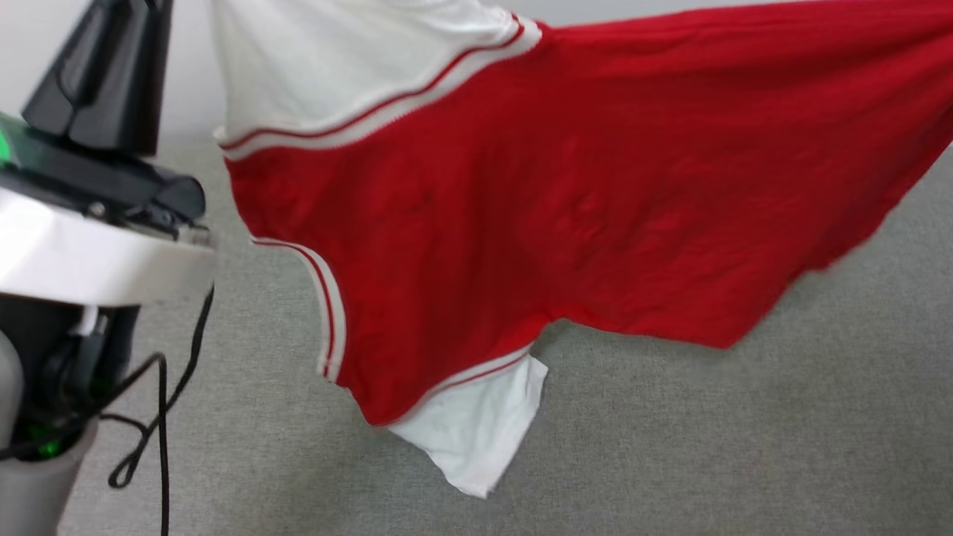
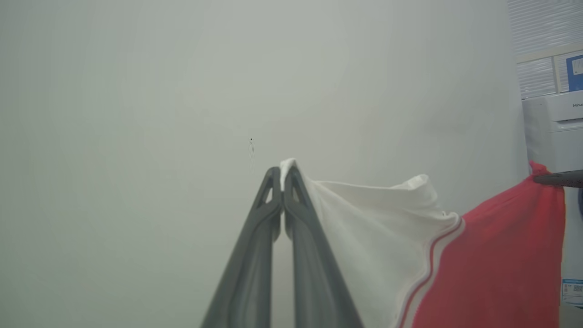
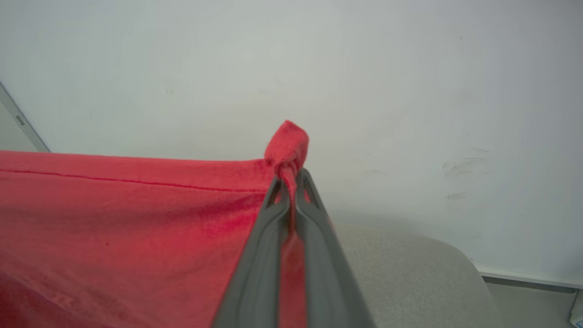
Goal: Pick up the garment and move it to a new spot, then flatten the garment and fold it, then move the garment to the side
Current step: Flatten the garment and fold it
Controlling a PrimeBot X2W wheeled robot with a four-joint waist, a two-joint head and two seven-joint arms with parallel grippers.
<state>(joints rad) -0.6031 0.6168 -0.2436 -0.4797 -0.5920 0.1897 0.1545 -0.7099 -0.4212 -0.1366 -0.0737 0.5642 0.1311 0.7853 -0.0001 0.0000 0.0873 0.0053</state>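
The garment (image 1: 566, 201), red with white sleeves and striped trim, hangs stretched in the air above the grey surface. A white sleeve dangles at its lower edge. In the left wrist view my left gripper (image 2: 282, 175) is shut on the tip of a white sleeve (image 2: 364, 218), and the red body runs off to the right. There the other arm's dark fingers (image 2: 558, 179) pinch a red corner. In the right wrist view my right gripper (image 3: 291, 180) is shut on a bunched red corner of the garment (image 3: 136, 218), which spreads out to the left.
A grey fabric-covered table (image 1: 707, 447) lies beneath the hanging cloth. My left arm's pale wrist and black cables (image 1: 97, 260) stand at the left of the head view. A pale wall is behind, and a white appliance (image 2: 553, 132) stands at the far right.
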